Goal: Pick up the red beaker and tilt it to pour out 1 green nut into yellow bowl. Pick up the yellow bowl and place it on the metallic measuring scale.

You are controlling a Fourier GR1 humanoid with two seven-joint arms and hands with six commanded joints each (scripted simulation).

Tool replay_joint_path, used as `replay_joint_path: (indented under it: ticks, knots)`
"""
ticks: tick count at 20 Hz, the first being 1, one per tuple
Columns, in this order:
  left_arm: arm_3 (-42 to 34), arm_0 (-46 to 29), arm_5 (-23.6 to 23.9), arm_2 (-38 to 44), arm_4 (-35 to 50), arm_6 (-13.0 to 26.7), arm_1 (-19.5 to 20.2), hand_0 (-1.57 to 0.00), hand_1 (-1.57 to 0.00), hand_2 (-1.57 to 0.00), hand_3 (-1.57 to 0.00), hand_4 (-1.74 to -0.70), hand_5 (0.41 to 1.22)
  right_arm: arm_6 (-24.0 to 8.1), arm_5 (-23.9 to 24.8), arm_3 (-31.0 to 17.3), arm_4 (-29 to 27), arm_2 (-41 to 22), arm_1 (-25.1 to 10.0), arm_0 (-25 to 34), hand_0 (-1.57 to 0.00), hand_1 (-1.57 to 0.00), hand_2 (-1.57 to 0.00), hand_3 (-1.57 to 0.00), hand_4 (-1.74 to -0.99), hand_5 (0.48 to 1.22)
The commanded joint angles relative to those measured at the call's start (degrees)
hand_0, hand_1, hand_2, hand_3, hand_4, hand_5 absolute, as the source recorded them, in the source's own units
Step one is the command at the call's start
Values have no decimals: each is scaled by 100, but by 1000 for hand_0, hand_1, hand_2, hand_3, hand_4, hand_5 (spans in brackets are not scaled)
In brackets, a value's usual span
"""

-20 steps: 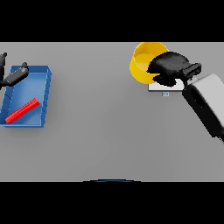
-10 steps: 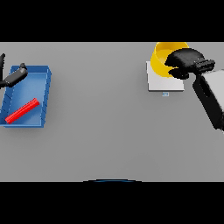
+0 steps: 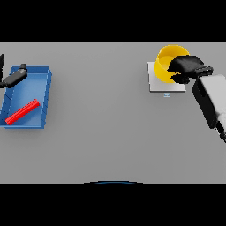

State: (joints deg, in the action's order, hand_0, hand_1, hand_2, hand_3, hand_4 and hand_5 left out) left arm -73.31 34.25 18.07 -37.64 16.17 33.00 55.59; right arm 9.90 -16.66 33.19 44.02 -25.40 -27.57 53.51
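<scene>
the round yellow bowl (image 3: 170, 62) sits at the far right of the grey tabletop (image 3: 106, 128), over the flat metallic measuring scale (image 3: 155, 81) and covering its far part. the right hand (image 3: 186, 67) has its dark fingers curled over the bowl's right rim, gripping it. the left hand (image 3: 13, 78) shows at the far left edge above the blue rectangular tray (image 3: 46, 99), which holds a red bar (image 3: 22, 111); i cannot tell how its fingers stand. the risk, as i judge it: the bowl seems off-centre toward the scale's far edge, so letting go abruptly could tip it or slide it off.

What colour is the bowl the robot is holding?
Yellow. The bowl shows best in the head view.
</scene>
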Motion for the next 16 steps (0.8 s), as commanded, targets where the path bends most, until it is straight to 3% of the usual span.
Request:
replay_joint_path:
  ticks: [1,3,5,6,7,9,11,13,16]
  knots:
    - [5,40,20,10,-4,-3,-26,1,1,1,1,-805,728,-32,28,-85,14,-9,83,55,-1571,-1475,-1567,-1510,-1727,1221]
    - [57,29,5,-4,-11,-58,-62,1,1,1,1,-806,734,171,87,-233,-10,10,107,65,-1548,-1420,-1568,-1481,-1721,1221]
    - [100,114,-28,-17,-35,-58,-105,1,1,1,1,-811,740,130,-71,-323,-66,65,93,159,-1536,-1411,-1569,-1165,-1728,1221]
    - [87,127,-47,-12,-26,4,-73,1,1,1,1,-813,745,69,-99,-400,-99,107,141,185,-1543,-1443,-1496,-1022,-1659,1221]
    - [73,135,-70,10,13,13,-66,1,1,1,1,-812,745,-18,-153,-429,-132,121,190,201,-1525,-1350,-1348,-907,-1596,1134]
    - [157,125,-40,-24,-9,24,-155,1,1,1,1,-815,744,84,-131,-535,-136,133,199,199,-975,-866,-954,-762,-1504,983]
    - [277,221,-85,-62,-65,68,-220,1,1,1,1,-809,742,144,-153,-660,-115,141,170,271,-624,-554,-694,-670,-1444,887]
    - [320,207,-150,-40,-43,4,-185,1,1,1,1,-806,738,149,-231,-734,-111,139,185,335,-399,-354,-518,-604,-1410,821]
    - [348,182,-148,1,5,-95,-209,1,1,1,1,-811,737,322,-264,-809,-47,57,216,363,-204,-181,-336,-507,-1372,766]
